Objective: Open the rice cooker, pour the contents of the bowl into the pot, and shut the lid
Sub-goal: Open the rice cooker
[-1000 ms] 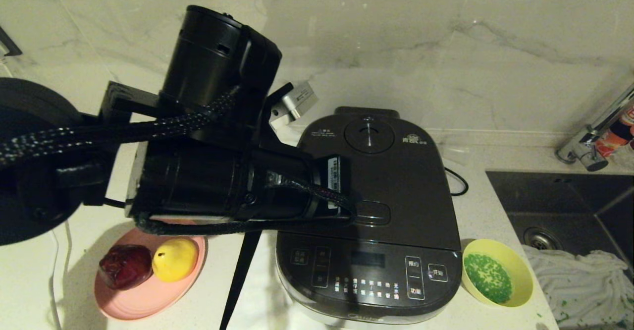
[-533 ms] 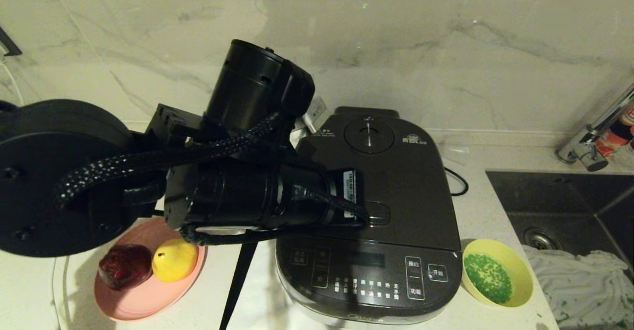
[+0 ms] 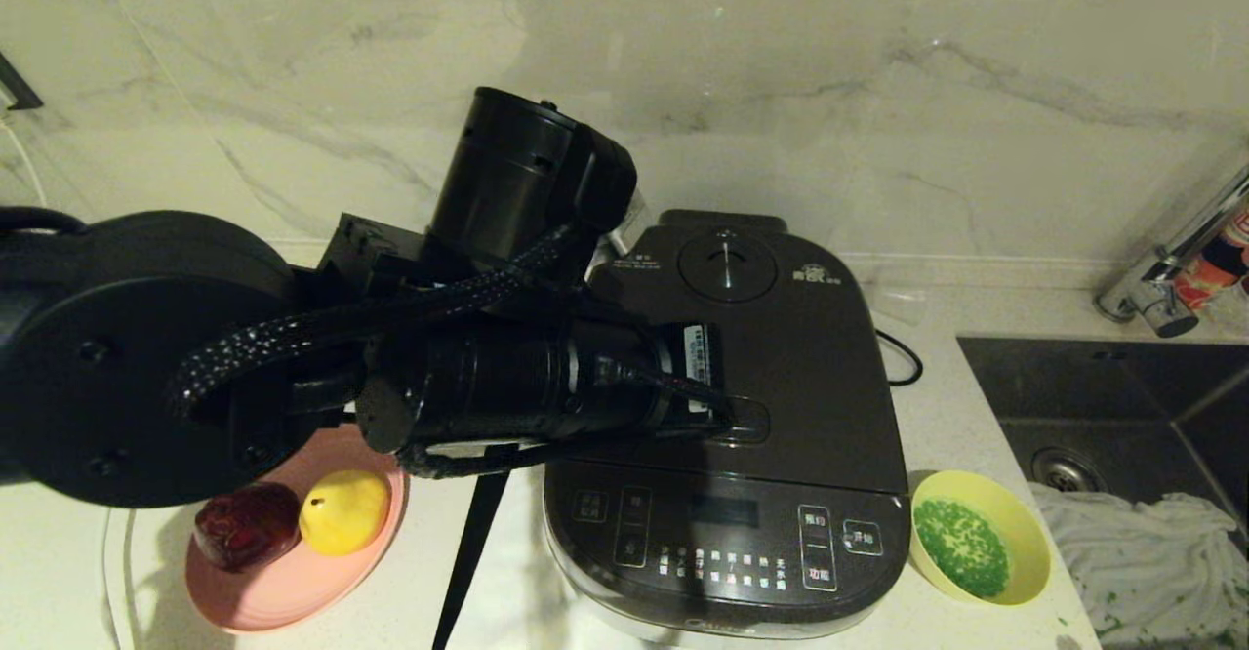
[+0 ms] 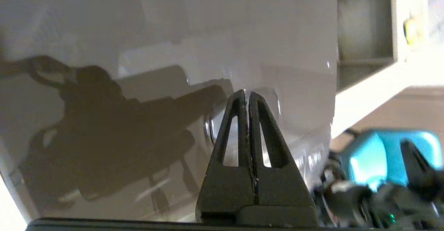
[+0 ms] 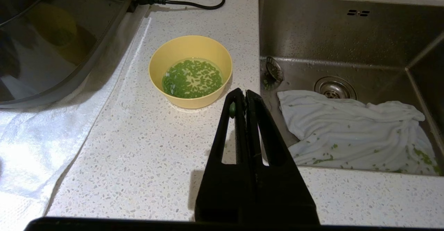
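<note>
**Left gripper shut over the closed lid**

The left gripper (image 4: 247, 94) has its two black fingers pressed flat together, with nothing between them. In the left wrist view the tips stand at the glossy dark lid (image 3: 771, 357), at the edge of the oblong latch button (image 3: 739, 419) — whether they really touch it, I cannot tell. In the head view the left arm (image 3: 527, 391) reaches from the left over the lid and hides the gripper itself; its front end lies at the latch button.

The rice cooker (image 3: 727, 533) stands in the middle of the worktop (image 3: 956, 455), its lid down, so the pot is not to see. The bowl (image 3: 979, 546) stands just beside the cooker's front right corner, near the front edge of the worktop and near the sink (image 3: 1112, 406). The green bits (image 3: 961, 545) lie inside it.

The right gripper (image 5: 245, 93) is also fully closed and holds nothing — it hangs above the worktop at the sink's edge, a little apart from the bowl (image 5: 190, 70). A white cloth (image 5: 350, 130) lies in the sink. A pink plate (image 3: 293, 572) with a dark red fruit and a yellow one stands at the front left of the worktop.
</note>
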{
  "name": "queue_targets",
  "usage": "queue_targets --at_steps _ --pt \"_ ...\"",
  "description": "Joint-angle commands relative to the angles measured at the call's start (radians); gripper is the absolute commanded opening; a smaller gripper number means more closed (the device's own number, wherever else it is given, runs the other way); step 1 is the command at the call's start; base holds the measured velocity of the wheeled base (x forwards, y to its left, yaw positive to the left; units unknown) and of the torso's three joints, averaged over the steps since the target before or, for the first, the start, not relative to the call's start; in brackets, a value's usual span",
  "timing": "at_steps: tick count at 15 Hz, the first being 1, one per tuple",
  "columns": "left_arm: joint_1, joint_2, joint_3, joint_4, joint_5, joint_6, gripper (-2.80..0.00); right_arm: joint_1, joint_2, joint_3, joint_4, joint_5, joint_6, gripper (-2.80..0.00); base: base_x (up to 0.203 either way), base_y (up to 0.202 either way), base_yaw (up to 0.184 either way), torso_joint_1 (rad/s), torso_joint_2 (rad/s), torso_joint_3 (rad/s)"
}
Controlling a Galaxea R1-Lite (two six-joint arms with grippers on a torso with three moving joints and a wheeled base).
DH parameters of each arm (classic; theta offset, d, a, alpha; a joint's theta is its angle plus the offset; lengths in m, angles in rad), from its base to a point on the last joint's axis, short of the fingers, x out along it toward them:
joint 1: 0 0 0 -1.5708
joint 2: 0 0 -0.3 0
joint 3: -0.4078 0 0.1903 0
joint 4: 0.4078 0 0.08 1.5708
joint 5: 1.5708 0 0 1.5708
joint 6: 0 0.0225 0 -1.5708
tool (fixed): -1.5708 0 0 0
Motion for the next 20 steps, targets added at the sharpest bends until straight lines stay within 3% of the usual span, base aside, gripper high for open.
queue_targets --at_steps 1,11,17,20 --pt "0.0 0.023 0.005 -0.012 0.026 -0.003 -2.8 0.0 -0.001 0.0 0.001 0.001 0.0 -2.8 0.0 0.0 0.0 0.0 0.0 0.0" --pt "-0.018 -0.013 0.075 -0.019 0.039 -0.001 -2.8 0.001 -0.001 0.0 0.0 0.001 0.0 -2.8 0.0 0.0 0.0 0.0 0.0 0.0" --pt "-0.02 -0.021 0.133 -0.04 0.099 -0.002 -2.8 0.0 -0.001 0.0 -0.001 0.001 0.0 -2.8 0.0 0.0 0.0 0.0 0.0 0.0" --pt "-0.02 -0.053 0.129 -0.079 0.086 -0.007 -2.8 0.001 -0.001 0.0 0.0 0.001 0.0 -2.8 0.0 0.0 0.0 0.0 0.0 0.0"
